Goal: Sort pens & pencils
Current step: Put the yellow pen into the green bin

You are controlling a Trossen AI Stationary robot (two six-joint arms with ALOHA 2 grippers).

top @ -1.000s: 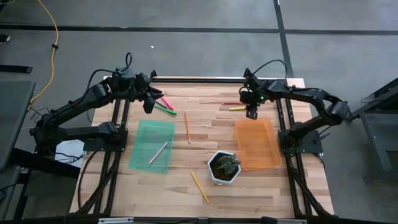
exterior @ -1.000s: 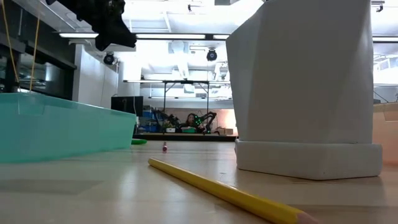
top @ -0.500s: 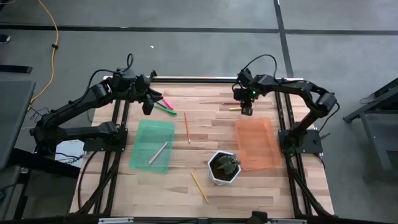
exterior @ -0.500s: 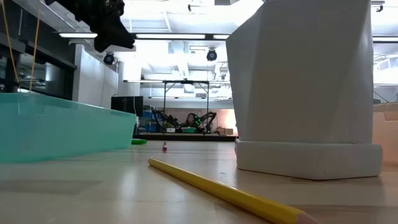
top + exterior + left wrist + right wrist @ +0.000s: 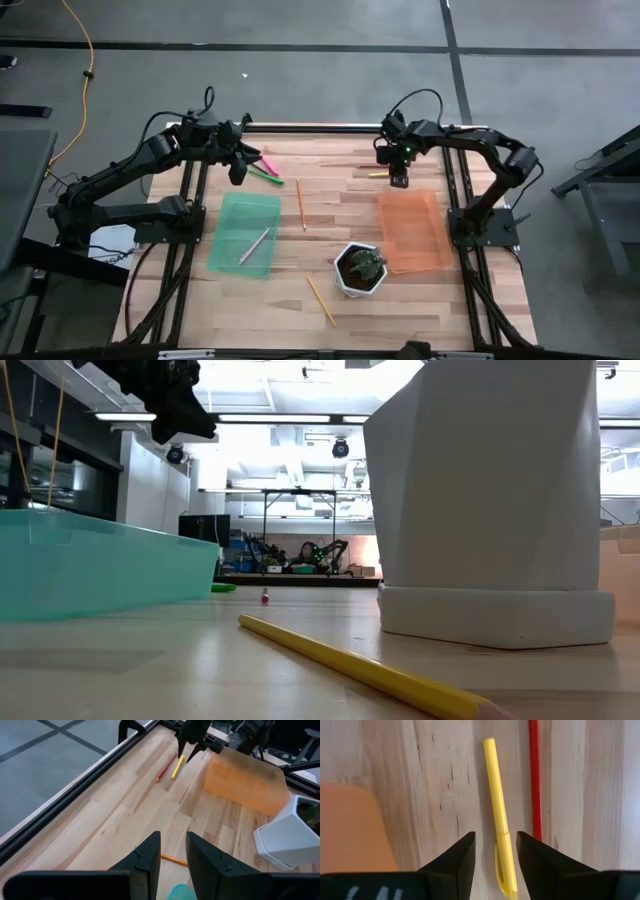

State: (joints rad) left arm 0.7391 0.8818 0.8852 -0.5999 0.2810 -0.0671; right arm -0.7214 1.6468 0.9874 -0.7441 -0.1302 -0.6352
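A yellow pen (image 5: pixel 497 820) lies on the wooden table beside a red pencil (image 5: pixel 535 780), near the far right. My right gripper (image 5: pixel 495 851) points down over the pen, open, one finger on each side of its clip end, apart from it. My left gripper (image 5: pixel 172 852) hangs open and holds nothing at the far left (image 5: pixel 238 172), beside a pink pen (image 5: pixel 268 163) and a green pen (image 5: pixel 266 176). An orange pencil (image 5: pixel 300 203) lies mid-table and a yellow pencil (image 5: pixel 321 300) near the front. A silver pen (image 5: pixel 254 245) lies in the green tray (image 5: pixel 232 258).
The orange tray (image 5: pixel 413 232) lies just nearer than my right gripper. A white pot (image 5: pixel 360 268) with a plant stands between the trays, toward the front. The table frame's black rail (image 5: pixel 320 127) runs along the far edge.
My right gripper has gone a little toward the table's left and slightly down, coming over the yellow pen, and has tipped more steeply downward. Its fingers stay as far apart as before.
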